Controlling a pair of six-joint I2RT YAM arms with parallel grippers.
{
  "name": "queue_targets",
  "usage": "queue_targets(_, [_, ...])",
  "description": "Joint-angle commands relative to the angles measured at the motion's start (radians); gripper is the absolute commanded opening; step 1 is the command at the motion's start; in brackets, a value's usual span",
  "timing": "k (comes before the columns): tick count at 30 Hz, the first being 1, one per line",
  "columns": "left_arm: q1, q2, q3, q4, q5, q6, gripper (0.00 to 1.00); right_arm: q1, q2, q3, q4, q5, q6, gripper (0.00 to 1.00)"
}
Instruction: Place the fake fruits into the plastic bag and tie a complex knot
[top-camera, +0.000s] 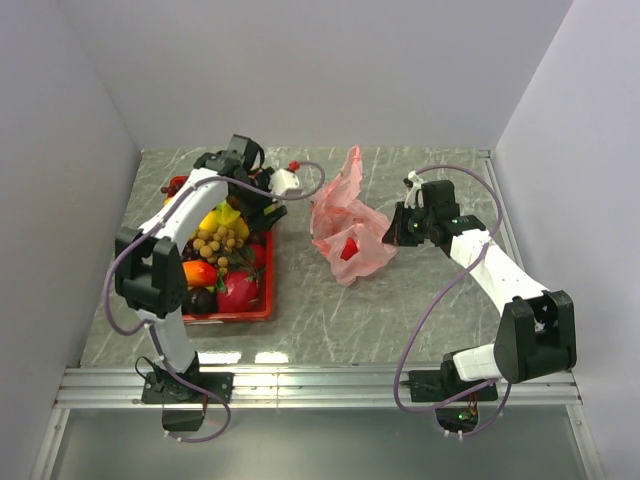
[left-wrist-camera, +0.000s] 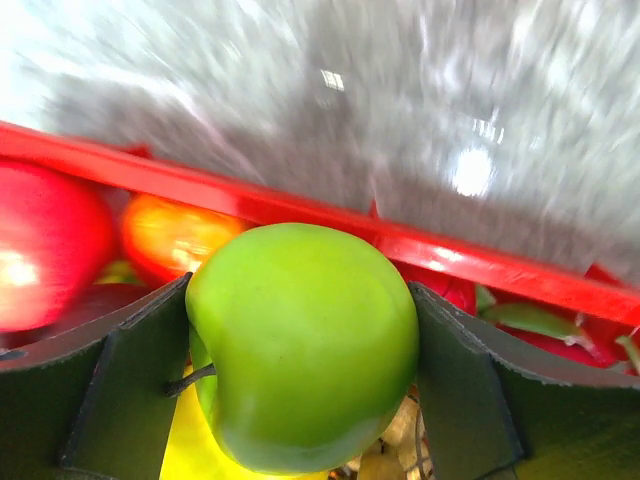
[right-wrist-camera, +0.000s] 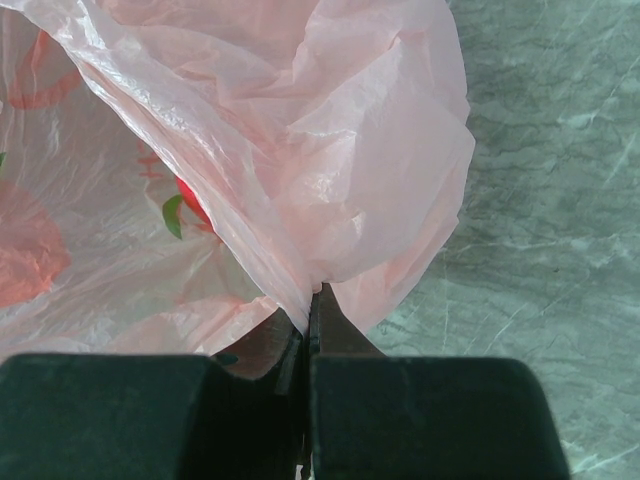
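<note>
One glossy green apple (left-wrist-camera: 300, 340), crinkly pink bag (right-wrist-camera: 330, 170)

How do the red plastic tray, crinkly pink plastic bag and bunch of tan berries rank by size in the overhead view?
Largest: red rectangular plastic tray, though partly covered.
Then: crinkly translucent pink plastic bag.
Smallest: bunch of tan berries.

Overhead camera looks down on the whole counter (top-camera: 340, 320). Left wrist camera sits close over the red tray (left-wrist-camera: 300, 210), right wrist camera against the plastic bag (right-wrist-camera: 330, 150); both appear overhead.
</note>
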Motion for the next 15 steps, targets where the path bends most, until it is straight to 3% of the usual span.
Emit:
queue_targets(1, [0.002,-0.129,0.088,0.059,0.175,-0.127,0.48,-0.006,-0.013,0.012,0.009,-0.006,-0.013,0.00])
queue_targets(4, [-0.030,-0.153,0.117,0.156,0.272,-0.309,0.48,-0.006,-0.010,0.000,0.013,-0.005,-0.004,0.00])
queue_targets(10, [-0.199,-0.053,0.163,0.395,0.311,-0.647,0.49,-0.008,-0.004,0.006,0.029,-0.015,0.010,0.00])
queue_targets(15, [-0.295,0.068,0.212,0.466,0.301,-0.767,0.56,-0.017,0.005,0.027,0.030,-0.012,0.010,0.00])
